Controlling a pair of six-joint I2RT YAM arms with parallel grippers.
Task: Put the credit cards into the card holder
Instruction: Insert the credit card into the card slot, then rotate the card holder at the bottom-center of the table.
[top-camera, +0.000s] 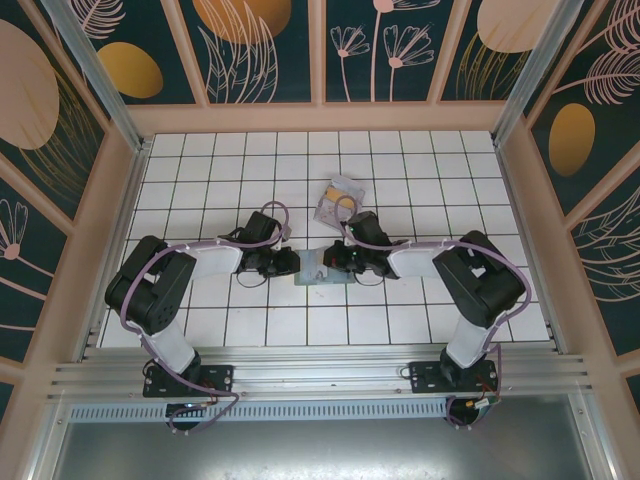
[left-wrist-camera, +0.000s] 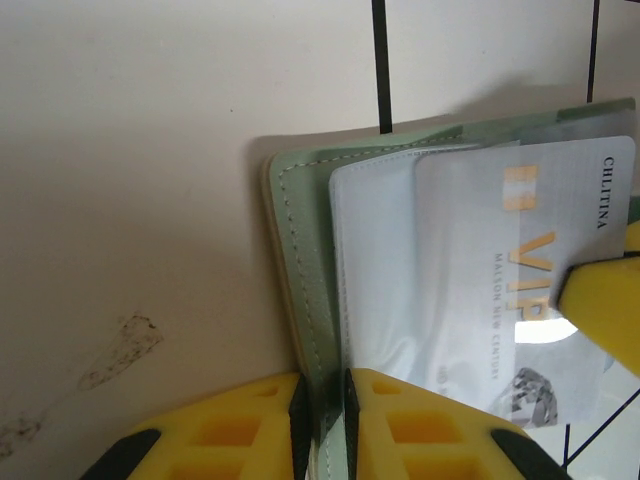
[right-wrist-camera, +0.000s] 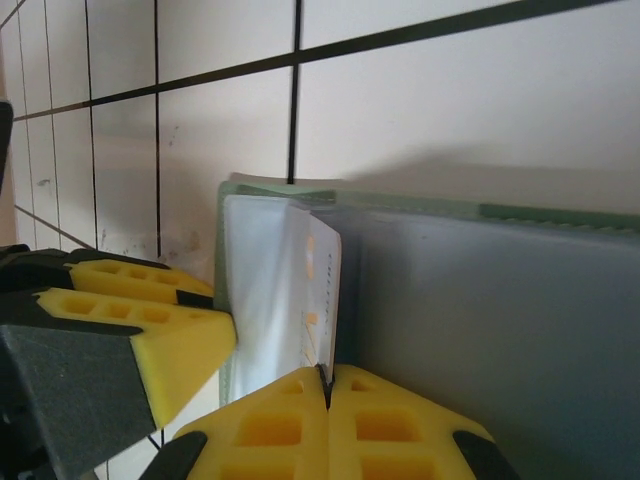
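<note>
The step in hand looks like sliding one card into its slot. The silver VIP card (left-wrist-camera: 500, 260) sits partly inside the pale blue-grey pocket (left-wrist-camera: 375, 260) of the opened sage-green card holder (left-wrist-camera: 300, 260), which lies on the tiled counter (top-camera: 200, 170) midway between the two arms.

To do this well, the card should travel flat and in line with the pocket mouth. A tilted corner would probably snag the stitched edge or bow the thin plastic. The holder must stay pinned so the push does not drag it across the tiles. The push should be slow, and the card released only once it is seated deep enough to stay put.

The left end effector (left-wrist-camera: 322, 392) is clamped on the holder's green edge, its yellow fingers nearly together with the flap between them. The right end effector (right-wrist-camera: 325, 385) is closed tight on the card's near edge, seen edge-on from its own wrist.

Both arms lie low, elbows out to the sides and forearms turned inward, so the two wrists meet nose to nose over the holder. A clear plastic pouch with something yellow inside lies just beyond.
</note>
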